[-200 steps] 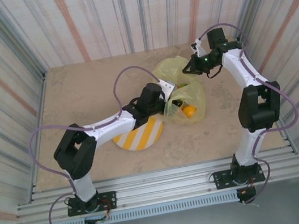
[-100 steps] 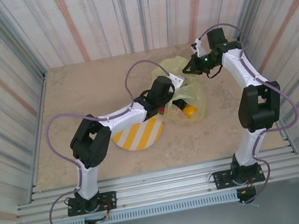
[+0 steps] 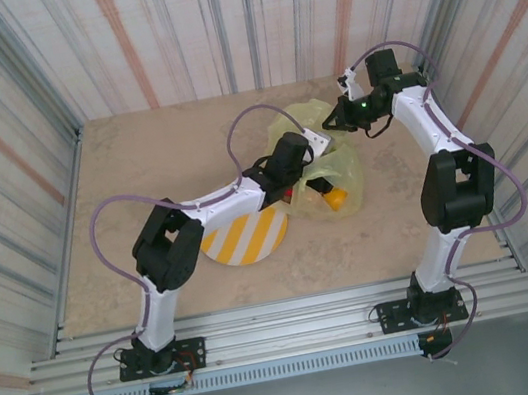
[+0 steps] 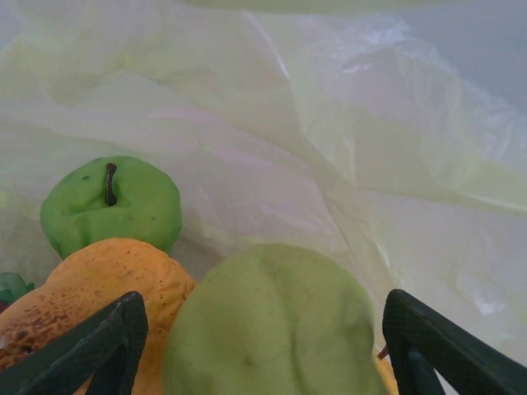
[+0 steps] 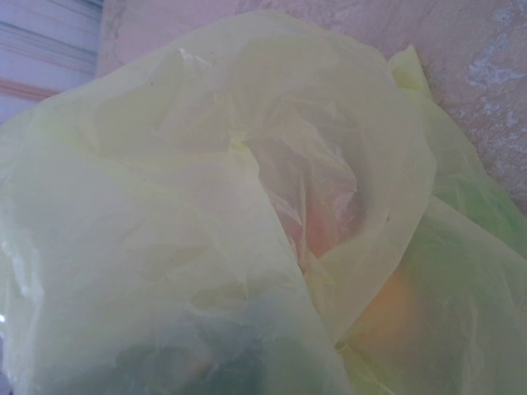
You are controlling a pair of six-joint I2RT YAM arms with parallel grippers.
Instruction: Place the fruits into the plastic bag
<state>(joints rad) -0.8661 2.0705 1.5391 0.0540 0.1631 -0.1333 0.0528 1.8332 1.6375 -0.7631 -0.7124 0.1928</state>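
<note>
Plastic bag (image 3: pixel 346 155) sits on the bench (image 3: pixel 137 168), a bit toward 3 o'clock from the middle, with the striped plate (image 3: pixel 241 242) just beside it at 8 o'clock. Our left jaws are down inside the bag, standing wide with the yellow-green pear (image 4: pixel 272 329) between them. At the pear's 10 o'clock there's an orange fruit (image 4: pixel 90 296), and a green apple (image 4: pixel 111 206) beyond it. Right jaws are shut at the bag's 12 o'clock edge. We can't tell if they pinch the film.
</note>
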